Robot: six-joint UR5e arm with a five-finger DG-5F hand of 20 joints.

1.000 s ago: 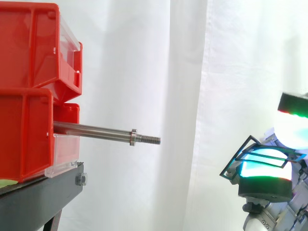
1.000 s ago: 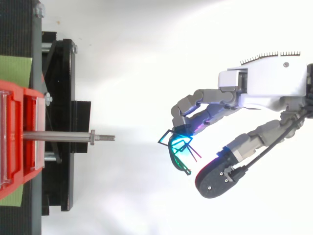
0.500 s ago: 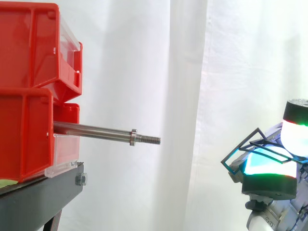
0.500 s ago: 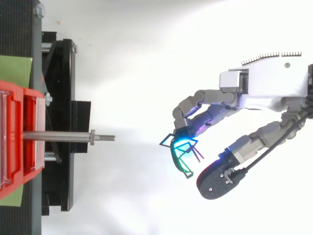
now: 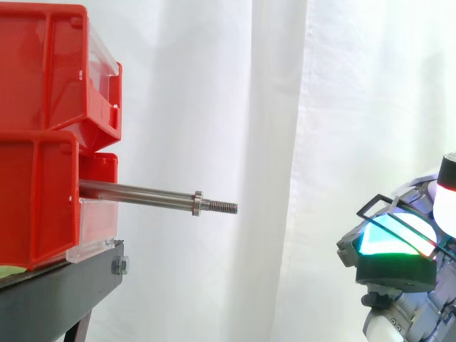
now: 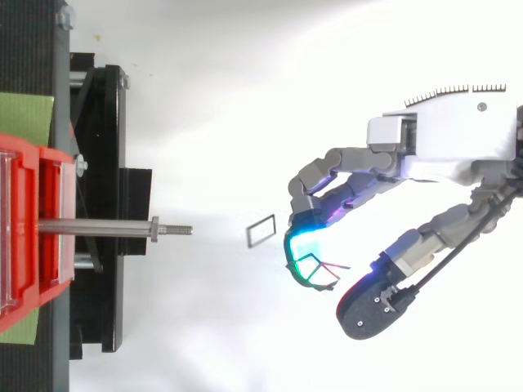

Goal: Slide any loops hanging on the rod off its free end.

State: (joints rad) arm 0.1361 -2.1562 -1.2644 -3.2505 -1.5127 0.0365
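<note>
The steel rod (image 5: 142, 194) sticks out of the red bin (image 5: 35, 206) toward the right; nothing hangs on it, neither on the shaft nor at its threaded free end (image 6: 181, 230). My hand (image 6: 441, 147) is well to the right of that end and lower. It is open, with the thumb (image 6: 368, 304) spread away from the glowing fingertips (image 6: 301, 243). A bunch of thin wire loops (image 6: 317, 275) lies loose at the fingertips, untouched by the thumb. One dark rectangular loop (image 6: 261, 231) floats free between the fingertips and the rod's end.
Two red bins are stacked on a black stand (image 5: 64, 285) at the left; its frame (image 6: 98, 204) reaches out under the rod. A white curtain (image 5: 285, 107) hangs behind. Open space separates the rod's end from my hand.
The thumb is still spread away from the fingers. One rectangular loop has come off the bunch and now lies free to the left of the fingertips. The hand has stayed in place.
</note>
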